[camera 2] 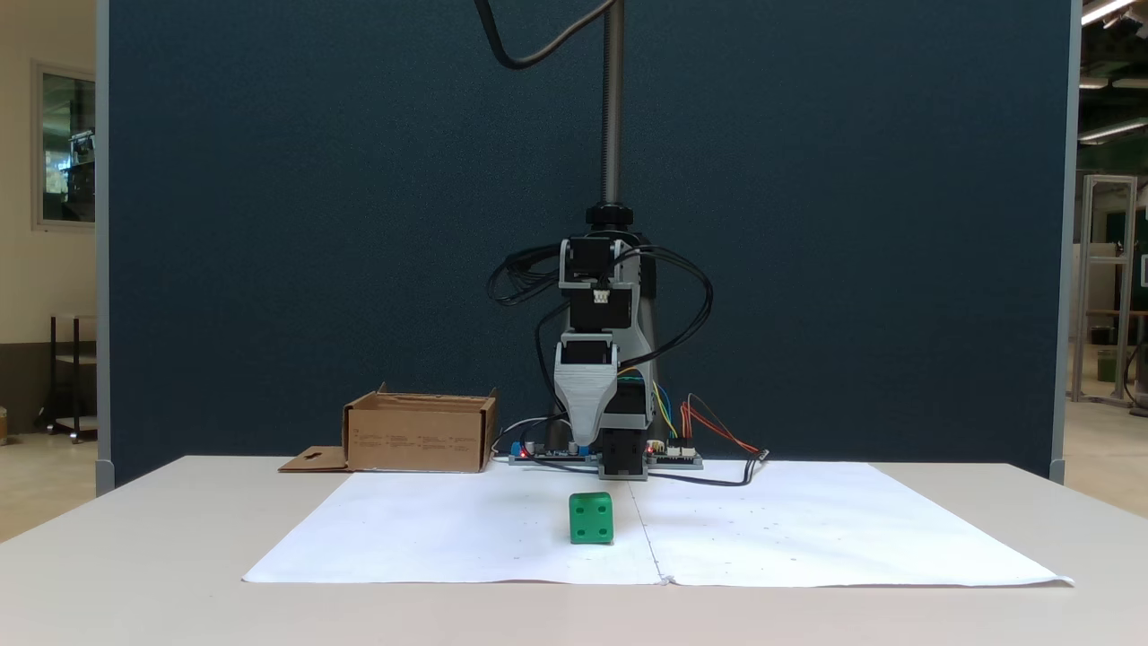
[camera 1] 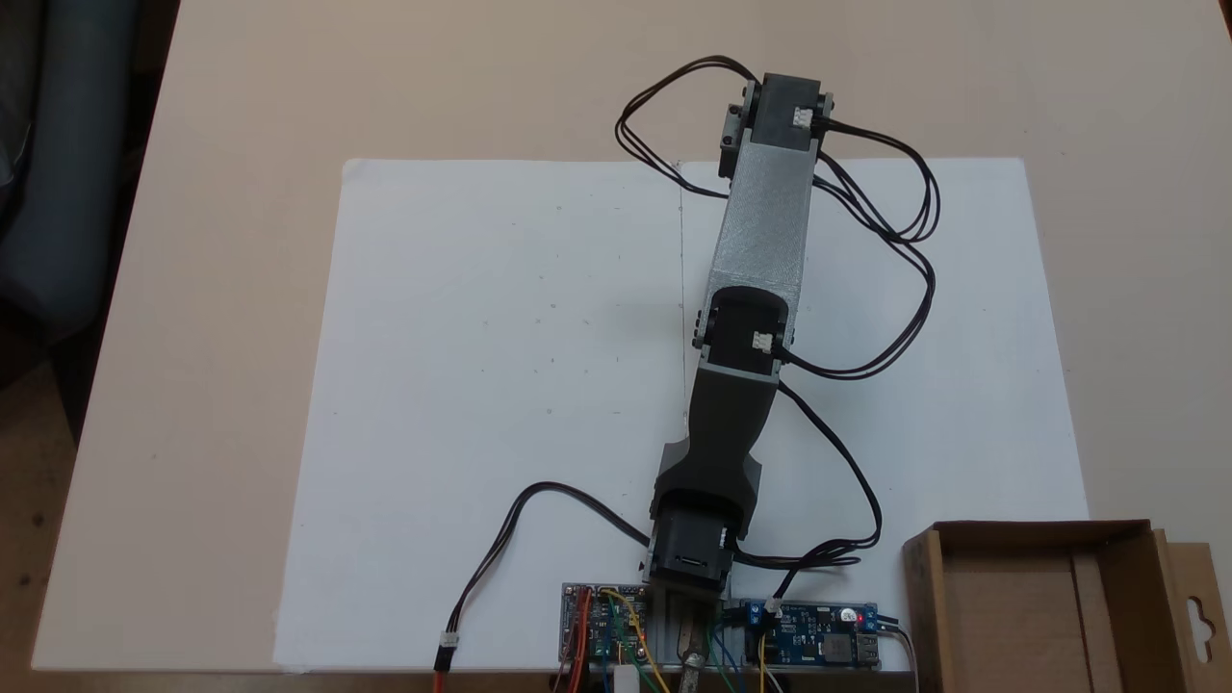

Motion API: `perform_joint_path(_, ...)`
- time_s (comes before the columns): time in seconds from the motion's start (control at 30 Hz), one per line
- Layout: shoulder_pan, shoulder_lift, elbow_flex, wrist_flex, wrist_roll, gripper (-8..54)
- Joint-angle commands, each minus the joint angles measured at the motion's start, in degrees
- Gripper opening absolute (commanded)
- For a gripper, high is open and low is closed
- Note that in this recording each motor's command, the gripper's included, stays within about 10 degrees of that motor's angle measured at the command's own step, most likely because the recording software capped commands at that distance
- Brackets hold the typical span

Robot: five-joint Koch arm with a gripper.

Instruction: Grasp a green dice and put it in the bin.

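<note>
**Mia:** What do you see from up top?

**Ben:** A long arm, grey and black. It reaches from the near edge of the bench out over a big sheet of white paper. Its foot sits by some little circuit boards with tiny lights.

**Mia:** And the bin?

**Ben:** The bin is the brown box at the bottom right of this view. It stands at the corner of the paper, just beside the boards. A flap with a hole sticks out on its right side.

**Mia:** Now look from the front.

**Ben:** Here the green dice sits on the paper, near the middle. It is just left of the line where two sheets meet. The face we see has four dots.

**Mia:** Where are the fingers?

**Ben:** The fingers point down, above the dice and up off the paper. They do not touch it.

**Mia:** Are they open?

**Ben:** I can't tell. I see one grey pointy tip, and the other part is hard to make out. I see nothing in them.

**Mia:** And the bin here?

**Ben:** It is on the left, well apart from the dice, in front of a dark blue wall.
</note>
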Motion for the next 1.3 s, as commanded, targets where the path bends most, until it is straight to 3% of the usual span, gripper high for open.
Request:
perform_joint_path(0.0, -0.44, 1.32, -2.55, 0.97, 4.22, 51.0)
perform_joint_path(0.83, -2.64, -3.08, -2.46, -3.96, 7.91, 50.7)
perform_joint_path(1.27, -0.88, -3.52, 5.8, -11.07, 4.83, 50.5)
